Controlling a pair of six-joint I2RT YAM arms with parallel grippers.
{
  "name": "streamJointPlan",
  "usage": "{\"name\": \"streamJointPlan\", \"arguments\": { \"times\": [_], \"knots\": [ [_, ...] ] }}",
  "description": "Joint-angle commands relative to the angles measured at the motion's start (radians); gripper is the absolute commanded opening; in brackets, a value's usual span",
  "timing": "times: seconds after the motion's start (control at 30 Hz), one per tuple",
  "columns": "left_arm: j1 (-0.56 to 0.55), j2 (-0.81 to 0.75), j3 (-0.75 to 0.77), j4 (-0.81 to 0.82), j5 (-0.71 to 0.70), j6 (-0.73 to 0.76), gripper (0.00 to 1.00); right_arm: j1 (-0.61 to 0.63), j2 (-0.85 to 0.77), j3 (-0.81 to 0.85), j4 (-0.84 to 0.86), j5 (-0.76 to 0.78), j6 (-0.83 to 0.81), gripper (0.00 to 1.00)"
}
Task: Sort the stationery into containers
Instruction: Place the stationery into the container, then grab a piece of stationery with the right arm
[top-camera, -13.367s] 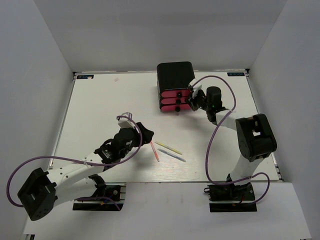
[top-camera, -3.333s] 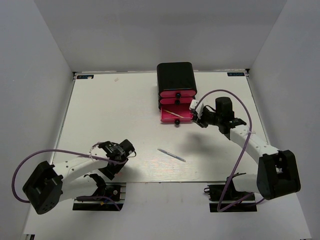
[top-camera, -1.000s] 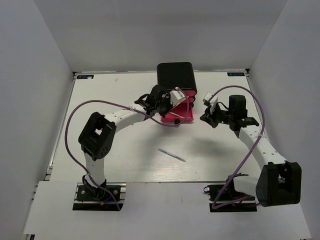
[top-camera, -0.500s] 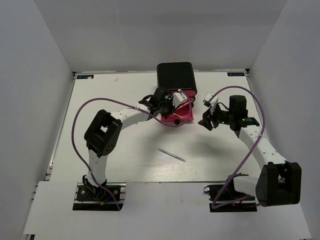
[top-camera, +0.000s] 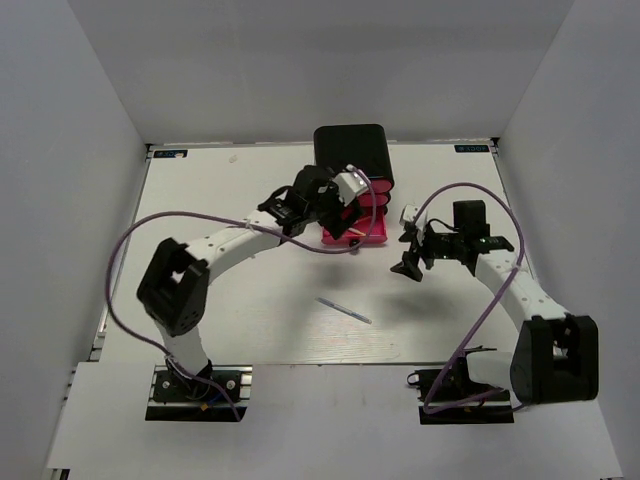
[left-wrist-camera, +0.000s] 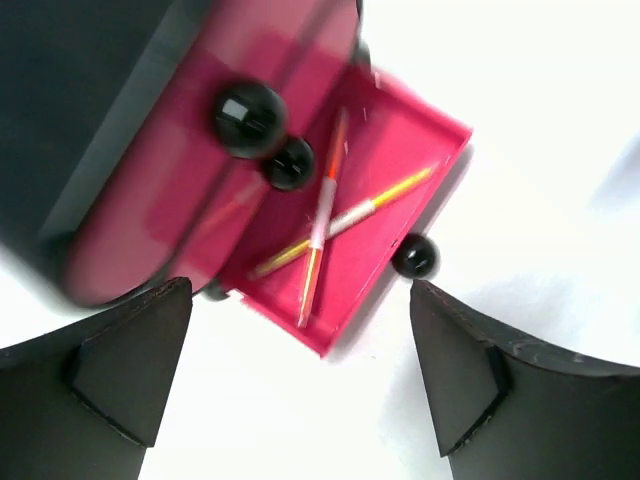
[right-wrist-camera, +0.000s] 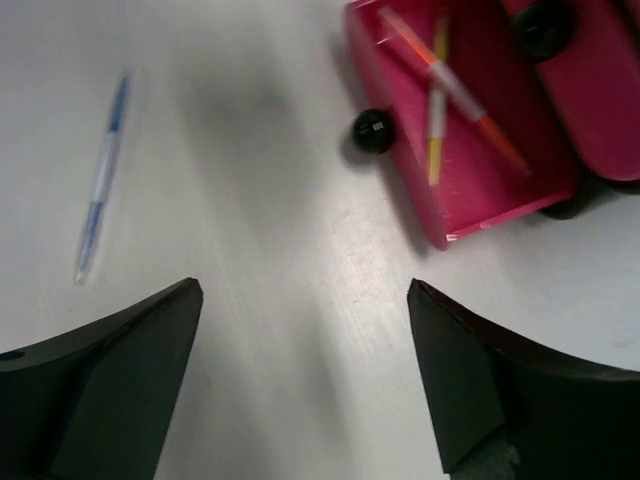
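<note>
The containers (top-camera: 351, 151) are a black box with three pink drawers; the bottom drawer (top-camera: 367, 236) is pulled out. In the left wrist view a pink-orange pen (left-wrist-camera: 322, 215) and a yellow pen (left-wrist-camera: 395, 193) lie crossed in the open drawer (left-wrist-camera: 400, 140). My left gripper (top-camera: 347, 192) hovers open over the drawers, nothing between its fingers (left-wrist-camera: 120, 360). A thin light-blue pen (top-camera: 344, 310) lies alone on the table, also in the right wrist view (right-wrist-camera: 103, 175). My right gripper (top-camera: 407, 252) is open and empty over bare table, right of the drawer (right-wrist-camera: 470, 150).
The white table (top-camera: 200, 200) has raised grey walls on three sides. Purple cables loop from both arms. The drawer's black knob (right-wrist-camera: 372, 130) sticks out toward the near side. The left arm stretches diagonally across the table's middle.
The right gripper went from shut to open. The left one let go over the drawer, where two pens now lie. The right gripper swung toward the near side.
</note>
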Motion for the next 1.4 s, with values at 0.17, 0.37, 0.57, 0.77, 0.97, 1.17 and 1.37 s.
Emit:
{"name": "streamJointPlan", "arguments": {
  "times": [0.17, 0.37, 0.57, 0.77, 0.97, 1.17, 1.37],
  "knots": [
    [0.015, -0.471, -0.178, -0.089, -0.216, -0.496, 1.0, 0.069, 0.126, 0.033, -0.277, -0.156, -0.291, 0.28],
    [0.015, -0.761, -0.484, -0.177, -0.293, -0.88, 1.0, 0.333, 0.083, -0.027, -0.053, 0.057, -0.02, 0.39],
    [0.015, -1.071, -0.747, -0.238, -0.359, -1.112, 1.0, 0.527, 0.186, 0.011, 0.039, 0.278, 0.24, 0.53],
    [0.015, -1.201, -0.785, -0.335, -0.416, -1.169, 1.0, 0.624, 0.242, 0.025, 0.073, 0.39, 0.31, 0.56],
    [0.015, -1.212, -0.795, -0.353, -0.416, -1.199, 1.0, 0.69, 0.29, 0.018, 0.113, 0.501, 0.368, 0.57],
    [0.015, -1.201, -0.813, -0.353, -0.407, -1.2, 1.0, 0.724, 0.302, -0.019, 0.17, 0.591, 0.393, 0.55],
    [0.015, -1.201, -0.822, -0.353, -0.407, -1.2, 1.0, 0.774, 0.295, -0.07, 0.235, 0.72, 0.373, 0.47]
  ]
}}
